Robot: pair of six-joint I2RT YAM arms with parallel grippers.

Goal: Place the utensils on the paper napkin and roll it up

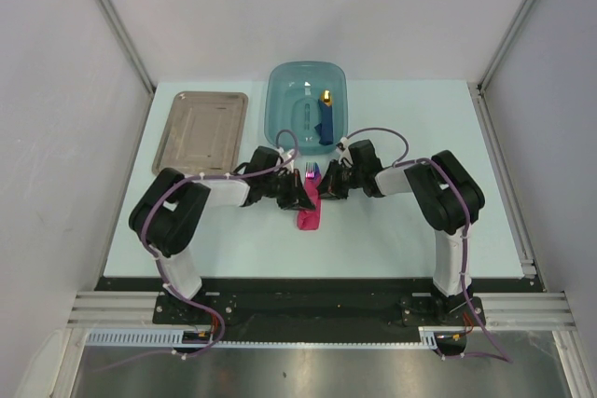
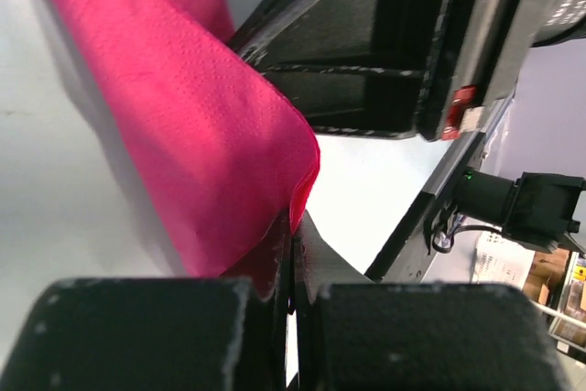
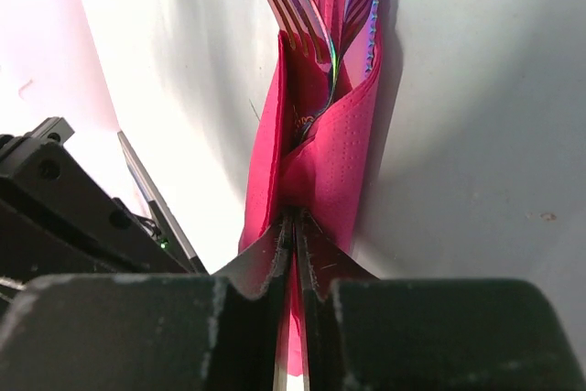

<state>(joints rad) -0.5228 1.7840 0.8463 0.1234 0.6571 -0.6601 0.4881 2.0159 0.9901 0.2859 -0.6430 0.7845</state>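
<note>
**Napkin bundle pinched from both flanks, long axis pointing at the basin**

We are finding the paper napkin (image 1: pixel 311 210) folded into a narrow pink bundle on the table (image 1: pixel 401 230), just on the near side of the teal basin (image 1: pixel 280 100). Its long axis is running from the basin toward the arm bases. The utensils (image 1: pixel 312 171) are poking out of its basin-side end.

The left gripper (image 1: pixel 300 195) is meeting the bundle from its left flank and the right gripper (image 1: pixel 328 185) from its right. The left one is sitting a little nearer the arm bases. We are judging that any rolling has to turn across that axis.

The top view is hiding both pinches under the wrists. The left wrist view is showing that gripper's fingers (image 2: pixel 403 336) pressed together on a fold of pink edge, with no metal in sight. The right wrist view is showing the other fingers (image 3: pixel 412 336) pinching the wrap, with fork tines (image 3: pixel 298 6) lying inside the fold.
</note>
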